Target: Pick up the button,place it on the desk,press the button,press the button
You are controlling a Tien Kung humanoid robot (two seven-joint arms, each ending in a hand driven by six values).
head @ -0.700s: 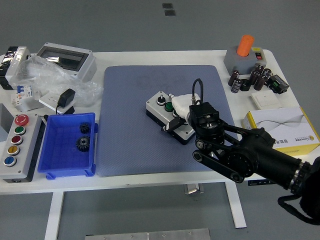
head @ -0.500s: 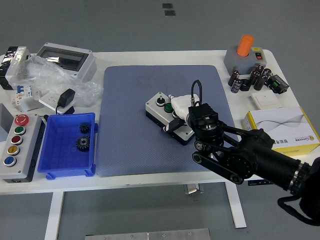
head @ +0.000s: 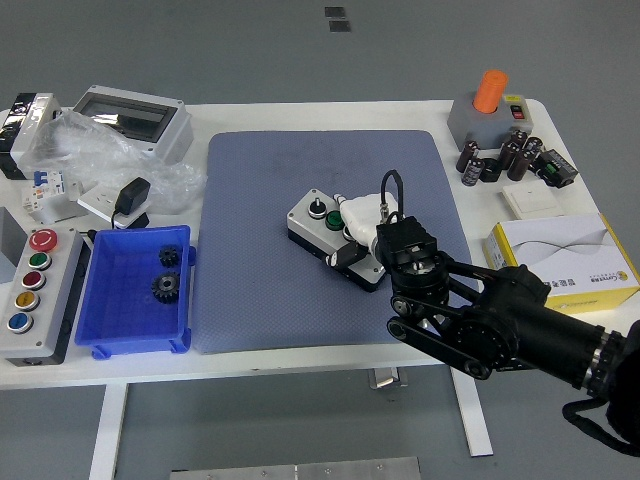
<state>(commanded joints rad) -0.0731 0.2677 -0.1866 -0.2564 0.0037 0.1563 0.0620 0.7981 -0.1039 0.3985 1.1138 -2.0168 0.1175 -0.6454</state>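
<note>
The button box [head: 312, 215] is a small grey-white case on a black base, with a black button [head: 316, 207] and a partly hidden green button [head: 349, 233] on top. It lies on the blue mat [head: 270, 180] near the middle of the table. My right hand [head: 352, 232] comes in from the lower right and sits on the box's right half. Its white fingers [head: 360, 212] rest over the top and its dark thumb is at the near side, so it appears to grip the box. The left arm is out of view.
A blue bin [head: 110, 300] with two gears and a multi-button panel [head: 30, 290] stand at the left. A grey enclosure [head: 130, 115] and a plastic bag [head: 100, 160] are at the back left. An orange-knobbed switch [head: 490, 100], capacitors [head: 495, 160] and a yellow-white carton [head: 565, 262] stand at the right.
My right hand has shifted a little left and toward me, and the button box has moved left with it on the mat.
</note>
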